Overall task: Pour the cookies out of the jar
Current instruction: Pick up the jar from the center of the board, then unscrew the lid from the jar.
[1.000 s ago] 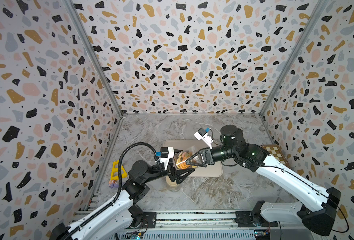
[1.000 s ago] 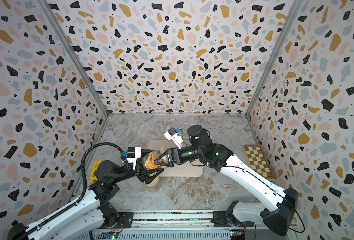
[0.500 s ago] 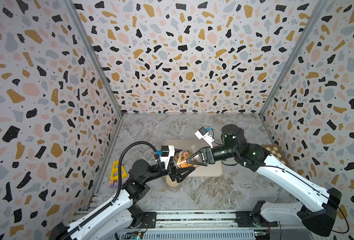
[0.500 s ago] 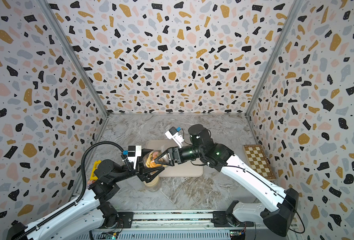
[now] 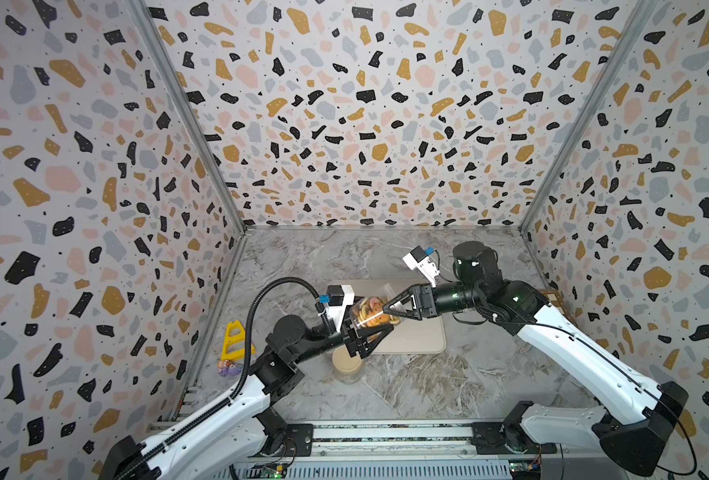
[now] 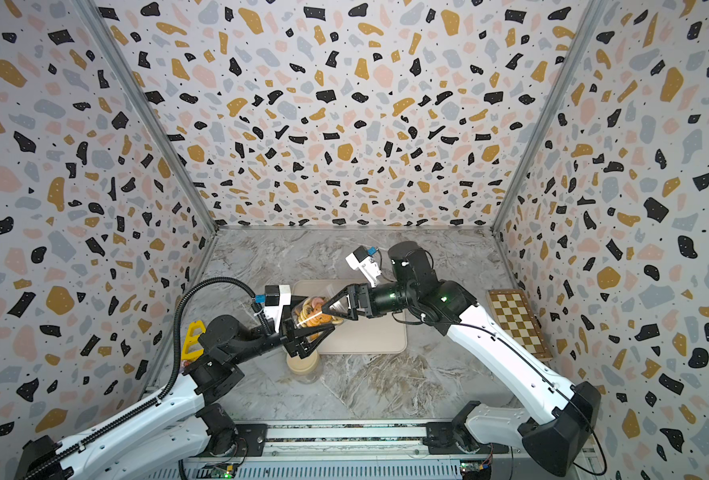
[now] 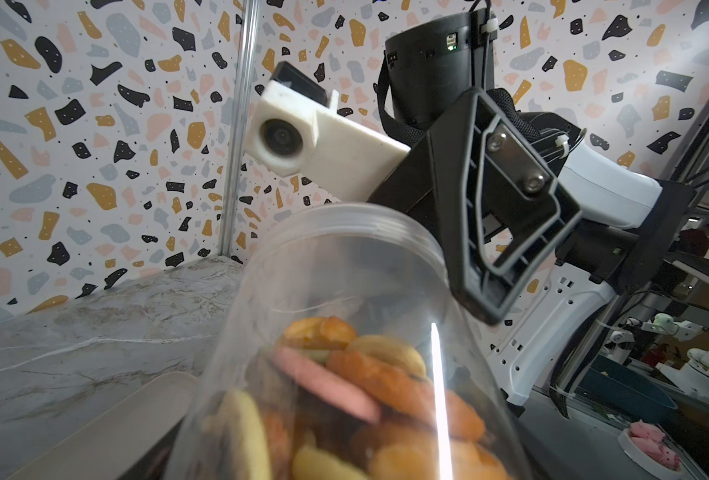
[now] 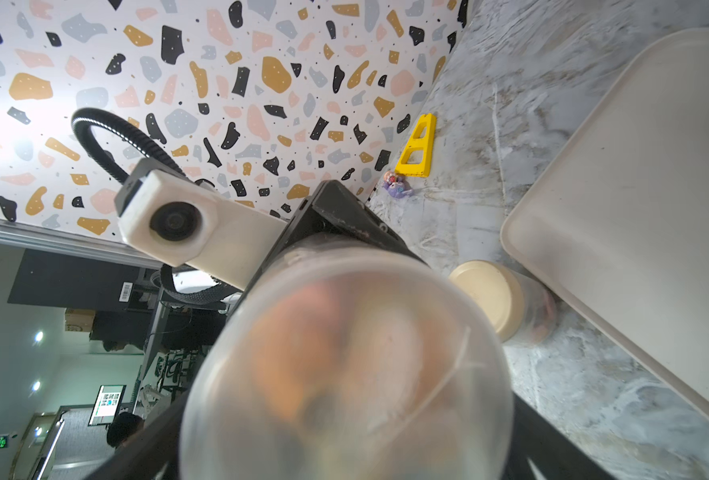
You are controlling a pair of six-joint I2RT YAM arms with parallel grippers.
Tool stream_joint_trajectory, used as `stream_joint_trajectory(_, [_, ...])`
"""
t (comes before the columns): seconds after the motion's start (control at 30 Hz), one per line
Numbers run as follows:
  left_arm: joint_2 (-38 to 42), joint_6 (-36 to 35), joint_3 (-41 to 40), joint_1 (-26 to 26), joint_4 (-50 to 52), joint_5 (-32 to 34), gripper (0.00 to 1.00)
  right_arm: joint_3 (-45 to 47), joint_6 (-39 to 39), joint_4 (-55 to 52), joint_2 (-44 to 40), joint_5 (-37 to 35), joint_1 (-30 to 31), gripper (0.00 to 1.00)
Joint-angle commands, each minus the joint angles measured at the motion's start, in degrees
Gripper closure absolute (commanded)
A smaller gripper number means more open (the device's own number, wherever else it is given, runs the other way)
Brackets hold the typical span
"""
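The clear plastic jar (image 5: 365, 318) (image 6: 307, 316) hangs tilted above the left end of the beige tray (image 5: 419, 336) (image 6: 369, 338). The cookies (image 5: 376, 319) (image 7: 365, 374), orange, pink and pale, lie heaped inside it. My left gripper (image 5: 369, 323) (image 6: 311, 322) is shut on the jar from the left. My right gripper (image 5: 388, 311) (image 6: 324, 310) is open around its other end. In the left wrist view one of the right gripper's fingers (image 7: 489, 232) lies against the jar's ridged neck (image 7: 344, 232). In the right wrist view the jar's round end (image 8: 344, 374) fills the space between the jaws.
A second clear container with a cream lid (image 5: 346, 365) (image 8: 485, 299) stands at the tray's front left corner, just below the left gripper. A yellow plastic piece (image 5: 234, 340) and a small purple toy (image 5: 226, 368) lie by the left wall. A chessboard (image 6: 516, 320) lies at the right wall.
My left gripper's jaws have closed in onto the jar. The jar has stayed about where it was, and my right gripper has moved a little to the back right.
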State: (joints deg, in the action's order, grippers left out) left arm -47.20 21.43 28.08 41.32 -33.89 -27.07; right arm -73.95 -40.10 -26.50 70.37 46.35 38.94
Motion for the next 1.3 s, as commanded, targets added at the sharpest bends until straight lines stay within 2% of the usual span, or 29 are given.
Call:
stream_joint_trajectory(0.0, [0.40,-1.22,-0.94,-0.15,-8.65,3.99,0.67,-4.86,4.50,-6.96,-2.88,-6.64,-3.08,0.01])
stream_joint_trajectory(0.07, [-0.30,-3.51,-1.82,-0.10,-9.39,5.73,0.73,-7.30,4.61,-11.04,-3.14,-14.80,-2.32,0.01])
stream_joint_trajectory(0.13, [-1.61,-5.60,-2.07,-0.10,-9.08,6.98,0.75,-9.06,0.45,-16.10,-4.11,-29.31,-0.79,0.00])
stream_joint_trajectory(0.2, [-2.73,-6.75,-2.02,-0.10,-8.52,7.79,0.78,-6.06,-0.81,-12.14,-7.33,-31.88,-0.68,0.00])
stream_joint_trajectory(0.27, [-3.49,-7.84,-1.96,-0.14,-8.51,8.67,0.83,-3.84,-0.52,-7.12,-8.75,-25.20,-2.17,0.01])
stream_joint_trajectory(0.3, [-3.69,-8.25,-2.06,-0.10,-8.89,9.06,0.84,-3.34,-0.86,-5.51,-7.99,-19.02,-3.63,0.01])
stream_joint_trajectory(0.33, [-3.72,-8.46,-2.14,-0.10,-9.46,9.45,0.84,-3.21,-2.15,-4.48,-6.31,-11.95,-5.44,0.01])
stream_joint_trajectory(0.4, [-3.76,-8.72,-2.26,-0.10,-11.02,10.37,0.85,-5.18,-3.43,-6.32,-2.32,-5.96,-5.80,0.01])
stream_joint_trajectory(0.53, [-4.16,-10.11,-1.41,-0.06,-12.62,10.96,0.87,-10.42,-7.18,-13.37,0.66,-16.18,-1.07,0.00])
stream_joint_trajectory(0.67, [-5.21,-10.37,-0.77,-0.10,-14.94,9.17,0.94,-8.11,-13.28,-7.04,-0.41,-12.48,-0.94,0.00])
stream_joint_trajectory(0.77, [-5.72,-9.91,-0.39,-0.10,-16.19,8.32,0.95,-6.69,-15.93,-2.09,0.51,-6.56,-1.12,0.00])
stream_joint_trajectory(0.83, [-6.04,-9.59,-0.48,-0.10,-17.12,8.18,0.95,-3.34,-19.04,5.22,-0.42,-3.90,-0.72,0.00])
stream_joint_trajectory(0.93, [-6.01,-9.45,-0.35,-0.11,-17.53,7.92,0.97,-0.92,-22.94,9.58,-1.43,-3.92,-1.06,0.00])
stream_joint_trajectory(1.07, [-5.49,-9.95,-0.31,-0.12,-17.70,8.44,1.00,-2.67,-22.78,3.78,0.00,-6.62,-1.12,0.00])
stream_joint_trajectory(1.27, [-5.07,-9.91,0.48,-0.09,-17.26,7.92,1.00,0.59,-26.17,6.34,-0.03,-7.44,-0.97,0.00])
